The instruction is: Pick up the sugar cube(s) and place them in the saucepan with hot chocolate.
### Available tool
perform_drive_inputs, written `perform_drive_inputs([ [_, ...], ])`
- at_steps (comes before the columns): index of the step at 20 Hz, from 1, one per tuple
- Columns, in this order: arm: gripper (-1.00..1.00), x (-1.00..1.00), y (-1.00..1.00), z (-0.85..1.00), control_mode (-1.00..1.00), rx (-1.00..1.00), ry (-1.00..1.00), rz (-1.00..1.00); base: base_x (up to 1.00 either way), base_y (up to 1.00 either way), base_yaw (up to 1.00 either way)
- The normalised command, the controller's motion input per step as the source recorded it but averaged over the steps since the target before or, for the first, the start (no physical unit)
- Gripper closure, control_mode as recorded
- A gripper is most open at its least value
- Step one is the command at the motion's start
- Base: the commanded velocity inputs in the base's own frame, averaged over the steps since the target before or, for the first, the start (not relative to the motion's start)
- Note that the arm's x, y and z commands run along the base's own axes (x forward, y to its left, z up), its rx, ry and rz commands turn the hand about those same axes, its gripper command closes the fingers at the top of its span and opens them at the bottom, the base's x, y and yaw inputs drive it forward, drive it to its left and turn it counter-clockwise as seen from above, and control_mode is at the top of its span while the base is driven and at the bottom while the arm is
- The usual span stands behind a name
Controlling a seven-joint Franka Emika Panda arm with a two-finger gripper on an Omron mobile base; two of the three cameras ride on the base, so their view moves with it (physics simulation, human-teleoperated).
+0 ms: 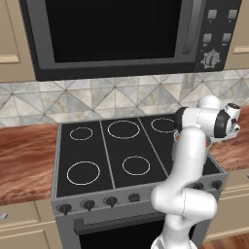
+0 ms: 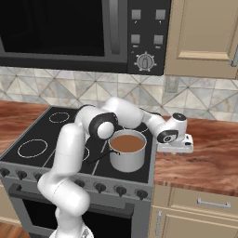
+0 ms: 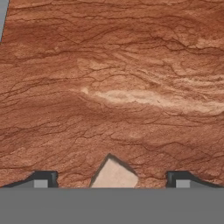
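Down over the red-brown counter [image 3: 122, 78] right of the stove [image 2: 51, 139], the gripper [image 3: 113, 181] hung with fingers [image 3: 43, 178] spread wide apart, gripping nothing. Between them, at the hand view's bottom edge, lay a pale sugar cube [image 3: 114, 175]. The saucepan [image 2: 127, 149] of brown liquid stood on the stove's front right corner, beside the wrist.

Even, bright rendered light, soft shadows, slight pixel blur, no glare.

My arm reaches from lower left to centre right of the right base view; my gripper [image 3: 112, 178] points down, fingertips [image 3: 43, 179] spread.
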Motion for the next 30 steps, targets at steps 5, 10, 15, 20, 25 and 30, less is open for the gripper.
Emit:
perform_drive_inputs([
  [5,1.0,0.0,0.03,0.0,-1.0,0.0,0.0,0.0,0.0,0.0,0.0],
  [10,1.0,0.0,0.05,0.0,-1.0,0.0,0.0,0.0,0.0,0.0,0.0],
  [15,1.0,-0.02,0.0,0.0,-1.0,0.0,0.0,0.0,0.0,0.0,0.0],
  [20,1.0,-0.31,-0.04,0.25,-1.0,0.01,-0.17,0.0,0.0,0.0,0.0],
  [25,1.0,-0.58,-0.05,0.77,-1.0,0.04,-0.37,0.0,0.0,0.0,0.0],
  [30,1.0,-0.43,0.01,0.92,-1.0,0.0,-0.34,-0.01,0.0,0.0,0.0],
])
